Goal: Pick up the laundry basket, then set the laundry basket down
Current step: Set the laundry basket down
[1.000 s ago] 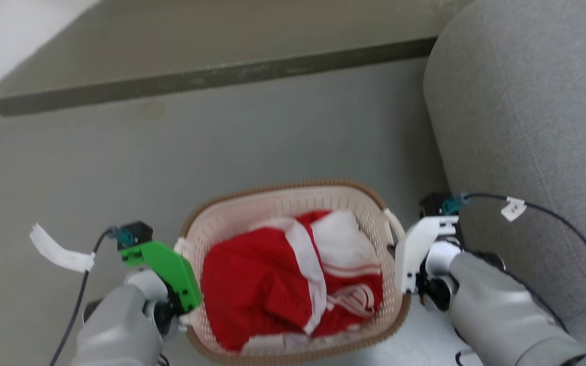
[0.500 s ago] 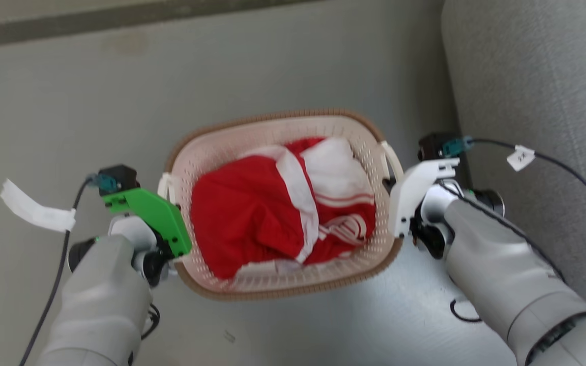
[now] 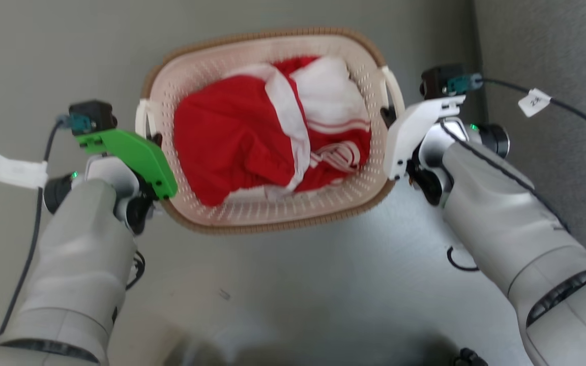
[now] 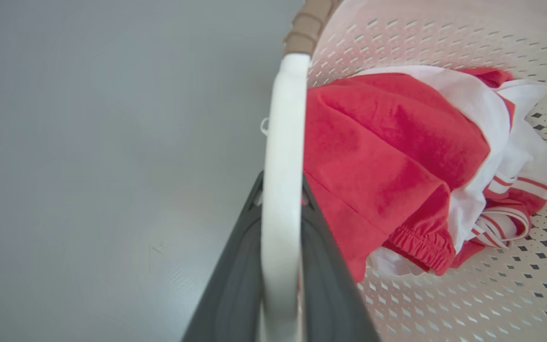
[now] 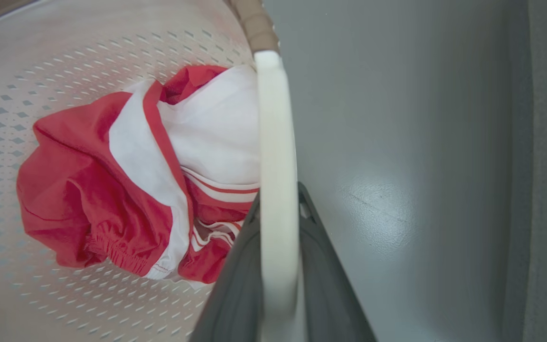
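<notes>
The laundry basket (image 3: 293,209) is cream-white and perforated, with a brown rim, and holds red and white clothes (image 3: 252,122). It hangs between my two arms over the grey floor. Under its green cover, my left gripper (image 3: 153,142) is shut on the basket's left loop handle (image 4: 280,142); its dark fingers (image 4: 235,285) clamp the white loop on both sides. My right gripper (image 3: 388,116), under a white cover, is shut on the right loop handle (image 5: 276,142) in the same way. Whether the basket's base touches the floor is hidden.
A grey upholstered sofa (image 3: 552,51) stands close on the right, next to my right arm. Dark cables with white tags (image 3: 534,103) trail from both wrists. Bare grey floor (image 3: 298,290) lies in front of and left of the basket.
The camera has tilted down, so the basket and both grippers sit higher in the picture and the olive ledge has left view. Both grippers keep their hold on the handles.
</notes>
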